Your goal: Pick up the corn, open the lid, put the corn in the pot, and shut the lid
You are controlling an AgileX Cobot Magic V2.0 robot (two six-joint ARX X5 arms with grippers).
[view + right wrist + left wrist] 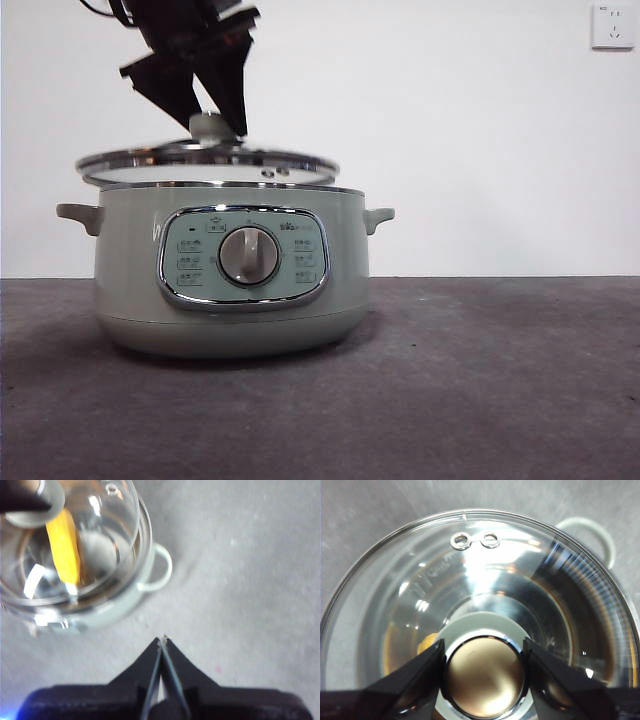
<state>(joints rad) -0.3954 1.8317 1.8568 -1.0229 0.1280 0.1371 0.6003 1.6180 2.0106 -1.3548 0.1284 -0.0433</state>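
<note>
The sage-green pot (130,260) stands on the dark table. My left gripper (205,110) comes down from above and is shut on the lid's pale green knob (483,630). It holds the glass lid (205,165) just over the pot's rim, slightly tilted and shifted to the left. The corn (64,545) lies inside the pot, seen through the glass lid (115,520). In the left wrist view only a yellow patch of the corn (426,642) shows beside the knob. My right gripper (163,641) is shut and empty above bare table, away from the pot (125,607).
The pot has a side handle on each side (378,216), and its control panel with a silver dial (248,255) faces the front. A wall socket (611,25) is at the top right. Grey table (500,380) stretches to the pot's right.
</note>
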